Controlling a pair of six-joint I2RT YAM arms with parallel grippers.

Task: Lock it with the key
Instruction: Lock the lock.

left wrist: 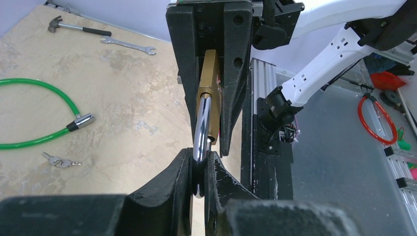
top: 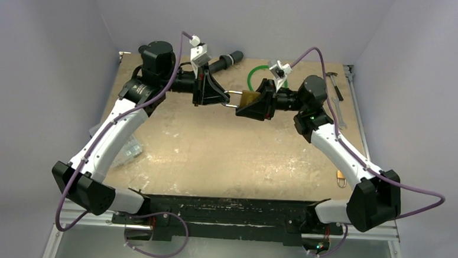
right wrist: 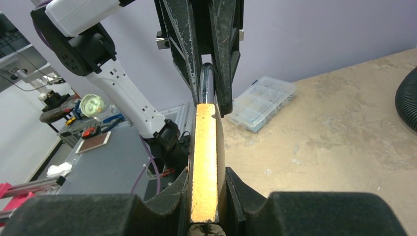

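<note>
Lock (top: 250, 99): held clear of the worktop (top: 213, 152) with its long axis level and running arm to arm, shackle toward the left arm and brass body toward the right. The left end effector (left wrist: 198, 164) is clamped on the shackle, the right end effector (right wrist: 206, 179) on the body. Key (left wrist: 61, 161): a small bunch lying flat on the worktop near the green cable loop (left wrist: 19, 81), below the held lock and on its far side. With both end effectors occupied, one likely has to let go to fetch it; which arm is nearer cannot be told.
</note>
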